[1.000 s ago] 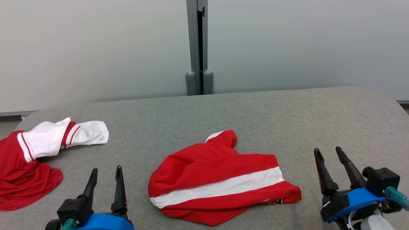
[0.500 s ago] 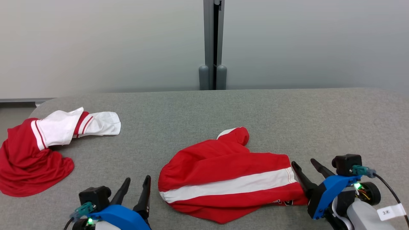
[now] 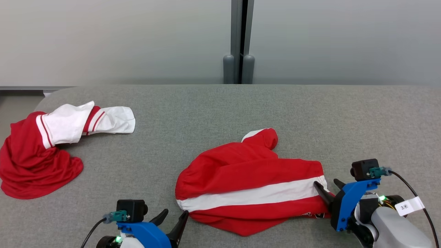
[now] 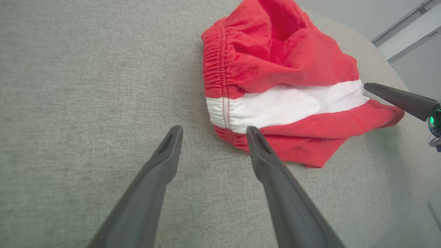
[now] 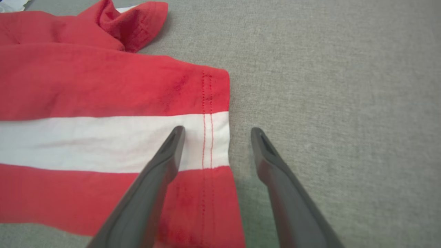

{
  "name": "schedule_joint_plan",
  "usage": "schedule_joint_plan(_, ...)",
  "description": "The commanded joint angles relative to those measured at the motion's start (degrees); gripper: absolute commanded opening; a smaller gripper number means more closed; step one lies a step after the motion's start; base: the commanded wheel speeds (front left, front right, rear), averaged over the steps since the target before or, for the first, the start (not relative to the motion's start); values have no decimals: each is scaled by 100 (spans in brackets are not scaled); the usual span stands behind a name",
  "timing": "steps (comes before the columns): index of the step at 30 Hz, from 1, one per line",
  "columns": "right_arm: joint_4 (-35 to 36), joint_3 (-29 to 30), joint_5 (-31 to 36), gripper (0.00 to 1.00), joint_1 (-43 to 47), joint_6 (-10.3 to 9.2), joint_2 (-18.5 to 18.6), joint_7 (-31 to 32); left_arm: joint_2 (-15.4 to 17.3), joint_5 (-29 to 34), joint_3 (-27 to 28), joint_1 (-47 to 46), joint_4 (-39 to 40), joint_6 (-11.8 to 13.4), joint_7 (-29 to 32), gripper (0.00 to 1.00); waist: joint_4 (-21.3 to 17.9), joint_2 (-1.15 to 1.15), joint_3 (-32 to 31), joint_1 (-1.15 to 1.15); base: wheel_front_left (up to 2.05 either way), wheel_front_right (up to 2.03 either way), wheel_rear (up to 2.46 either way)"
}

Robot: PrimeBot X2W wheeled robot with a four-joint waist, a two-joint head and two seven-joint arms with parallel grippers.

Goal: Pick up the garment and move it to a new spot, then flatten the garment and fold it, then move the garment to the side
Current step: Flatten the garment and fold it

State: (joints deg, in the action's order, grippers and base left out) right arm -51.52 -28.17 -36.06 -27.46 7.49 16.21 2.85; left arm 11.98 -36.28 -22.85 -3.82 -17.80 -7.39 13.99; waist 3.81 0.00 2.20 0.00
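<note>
The garment [image 3: 248, 182] is a pair of red shorts with a white stripe, lying crumpled at the near middle of the grey table [image 3: 206, 110]. My left gripper [image 3: 175, 214] is open at its gathered waistband end, fingertips just short of the cloth. In the left wrist view the left gripper [image 4: 213, 130] has one tip at the garment [image 4: 282, 69] edge. My right gripper [image 3: 325, 183] is open at the hemmed end. In the right wrist view the right gripper [image 5: 217, 130] straddles the hem of the garment [image 5: 86, 86], one finger over the white stripe, the other over bare table.
A second red and white garment [image 3: 41, 148] lies bunched at the table's far left edge. Behind the table a pale wall carries a grey vertical post [image 3: 241, 41]. Bare grey surface stretches behind and to the right of the shorts.
The camera has shifted, so the whole picture moved. Both grippers have lowered and come inward to the shorts' two ends, the left toward the waistband, the right onto the hem. Both stay open.
</note>
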Motion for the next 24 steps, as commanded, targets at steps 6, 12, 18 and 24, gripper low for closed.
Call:
schedule_joint_plan(6, -183, -446, -336, 100, -340, 1, 8, -91, 233, -381, -396, -458, -268, -13, -119, 100, -95, 0, 228, 0, 0, 0, 0)
schedule_joint_plan(12, -224, -882, -643, 100, -495, 1, -3, -206, 362, -756, -736, -781, -449, -13, -249, 100, -173, 0, 380, 0, 0, 0, 0)
schedule_joint_plan(18, -218, -1275, -934, 0, -629, 1, 25, -453, 468, -981, -1008, -981, -620, -13, -371, 43, -220, 0, 417, 0, 0, 0, 0)
schedule_joint_plan(24, -252, -1530, -1185, 0, -619, 1, 133, -842, 589, -1103, -1169, -952, -685, -13, -613, 0, -243, 0, 272, 0, 0, 0, 0)
